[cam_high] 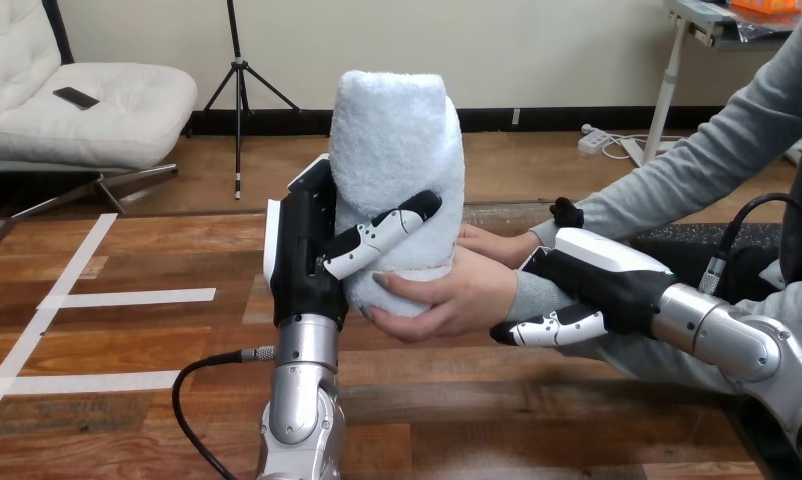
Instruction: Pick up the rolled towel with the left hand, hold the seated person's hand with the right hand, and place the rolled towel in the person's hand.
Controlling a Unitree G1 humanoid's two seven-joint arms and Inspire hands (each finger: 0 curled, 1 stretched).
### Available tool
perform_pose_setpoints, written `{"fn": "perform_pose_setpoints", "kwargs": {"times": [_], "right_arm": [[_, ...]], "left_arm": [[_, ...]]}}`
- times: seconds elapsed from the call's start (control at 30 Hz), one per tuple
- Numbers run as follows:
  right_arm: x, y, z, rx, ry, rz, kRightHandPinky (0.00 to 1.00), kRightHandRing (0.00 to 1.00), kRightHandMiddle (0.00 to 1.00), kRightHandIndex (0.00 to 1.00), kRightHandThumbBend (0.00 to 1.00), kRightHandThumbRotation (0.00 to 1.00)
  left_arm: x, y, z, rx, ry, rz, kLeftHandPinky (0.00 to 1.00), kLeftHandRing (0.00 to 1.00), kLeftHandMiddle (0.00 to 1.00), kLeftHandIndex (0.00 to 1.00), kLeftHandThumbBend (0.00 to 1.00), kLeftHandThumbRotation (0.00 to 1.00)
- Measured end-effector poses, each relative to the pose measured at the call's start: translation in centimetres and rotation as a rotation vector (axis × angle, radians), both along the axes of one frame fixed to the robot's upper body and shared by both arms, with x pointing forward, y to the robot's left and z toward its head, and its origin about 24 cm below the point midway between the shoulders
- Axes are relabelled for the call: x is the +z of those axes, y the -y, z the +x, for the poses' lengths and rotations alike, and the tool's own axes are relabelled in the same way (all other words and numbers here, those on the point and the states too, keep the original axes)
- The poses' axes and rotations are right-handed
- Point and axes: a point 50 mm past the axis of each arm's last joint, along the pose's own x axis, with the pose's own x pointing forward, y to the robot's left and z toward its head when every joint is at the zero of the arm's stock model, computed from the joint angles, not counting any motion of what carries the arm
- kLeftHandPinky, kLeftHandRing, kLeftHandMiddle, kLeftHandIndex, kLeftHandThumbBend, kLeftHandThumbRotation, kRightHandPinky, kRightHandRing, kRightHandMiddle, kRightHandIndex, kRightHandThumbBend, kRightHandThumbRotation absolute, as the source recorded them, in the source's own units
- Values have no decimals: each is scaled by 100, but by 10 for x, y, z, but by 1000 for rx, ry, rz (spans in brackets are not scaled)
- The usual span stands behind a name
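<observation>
Clasps rolled towel [397, 130] upright in left hand [302, 255], grips the person's wrist [525, 293] beside it with right hand [602, 280]; should release slowly into the person's hand [452, 300] cupped beneath.

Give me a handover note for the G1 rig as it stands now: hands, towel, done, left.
Left hand: fingers curled round the rolled towel, held upright.
Right hand: curled round the person's wrist, fingers beneath it.
Person's hand: cupping the towel's lower end.
Done: pickup, wrist hold, towel set into the person's hand.
Left: release the left hand's fingers, withdraw.
</observation>
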Motion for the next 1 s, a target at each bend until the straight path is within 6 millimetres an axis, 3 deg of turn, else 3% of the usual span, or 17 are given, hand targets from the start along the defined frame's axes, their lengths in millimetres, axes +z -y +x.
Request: {"fn": "perform_pose_setpoints", "kwargs": {"times": [0.9, 1.0], "right_arm": [[0, 1, 0, -4, -2, -3, 15, 18, 24, 25, 51, 51], [0, 1, 0, -6, -2, -4, 15, 18, 24, 25, 51, 53]], "left_arm": [[-3, 2, -1, -20, -16, 4, 33, 39, 43, 43, 66, 0], [-3, 2, -1, -35, -22, -4, 36, 42, 47, 48, 68, 5]]}}
